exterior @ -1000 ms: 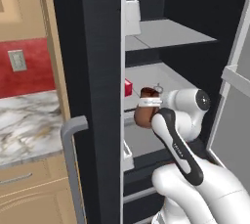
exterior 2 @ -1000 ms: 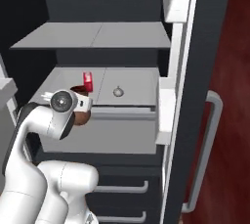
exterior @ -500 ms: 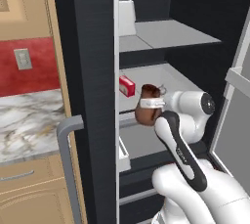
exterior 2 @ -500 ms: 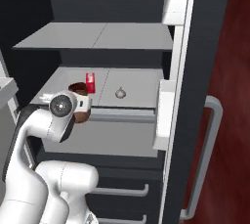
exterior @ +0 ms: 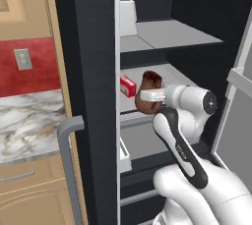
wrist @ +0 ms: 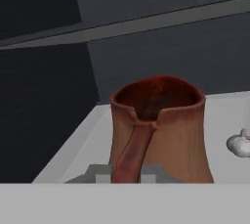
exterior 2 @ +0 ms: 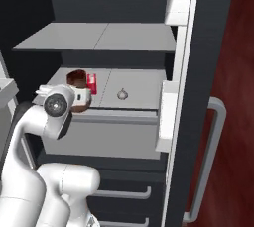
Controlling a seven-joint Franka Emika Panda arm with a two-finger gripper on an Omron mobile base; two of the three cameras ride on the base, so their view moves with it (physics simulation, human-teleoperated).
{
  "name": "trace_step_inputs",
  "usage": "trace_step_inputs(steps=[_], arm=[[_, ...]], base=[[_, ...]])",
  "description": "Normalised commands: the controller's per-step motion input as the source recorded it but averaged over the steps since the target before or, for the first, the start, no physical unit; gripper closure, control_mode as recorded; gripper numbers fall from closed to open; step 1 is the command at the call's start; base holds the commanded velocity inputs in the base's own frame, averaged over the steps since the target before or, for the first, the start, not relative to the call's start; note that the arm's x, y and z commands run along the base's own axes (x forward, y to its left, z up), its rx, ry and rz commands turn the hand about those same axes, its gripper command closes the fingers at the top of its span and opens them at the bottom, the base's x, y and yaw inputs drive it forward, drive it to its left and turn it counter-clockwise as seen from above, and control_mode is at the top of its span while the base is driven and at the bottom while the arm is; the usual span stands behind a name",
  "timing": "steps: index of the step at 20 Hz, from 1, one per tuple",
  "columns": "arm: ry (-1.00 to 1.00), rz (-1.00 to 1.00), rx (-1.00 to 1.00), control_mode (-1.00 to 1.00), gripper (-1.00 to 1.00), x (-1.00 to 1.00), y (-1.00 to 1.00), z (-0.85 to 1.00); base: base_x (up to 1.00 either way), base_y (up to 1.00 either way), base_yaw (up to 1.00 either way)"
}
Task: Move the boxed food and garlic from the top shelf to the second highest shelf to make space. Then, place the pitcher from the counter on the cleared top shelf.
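Your gripper [wrist: 128,171] pinches the pitcher [wrist: 158,127] by its handle, level with the second shelf [exterior 2: 144,85]; raise it above the top shelf [exterior 2: 106,37] front edge before moving inward.

Both base views looked forward and down into the open fridge, one from each side of the arm, sharing its shelves. The hand view sat close behind the pitcher [wrist: 158,130].

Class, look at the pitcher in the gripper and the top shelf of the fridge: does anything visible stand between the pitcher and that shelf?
Nothing visible does. The top shelf shows a bare surface, while the pitcher is held at the level of the shelf below, where the boxed food and garlic sit. It has to rise past the top shelf's front edge first.
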Motion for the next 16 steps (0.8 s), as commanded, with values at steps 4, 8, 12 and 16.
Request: trace_step_inputs(steps=[4, 8, 12, 16], arm=[[0.0, 0.0, -0.01, -1.0, 1.0, 0.0, 0.0, 0.92], [-0.01, 0.0, 0.0, -1.0, 1.0, 0.0, -0.17, 0.76], [-0.11, 0.04, 0.0, -1.0, 1.0, 0.0, -0.2, 0.54], [-0.21, 0.05, 0.0, -1.0, 1.0, 0.0, -0.15, 0.41]], base=[[0.0, 0.0, 0.0], [0.0, 0.0, 0.0], [0.0, 0.0, 0.0], [0.0, 0.0, 0.0]])
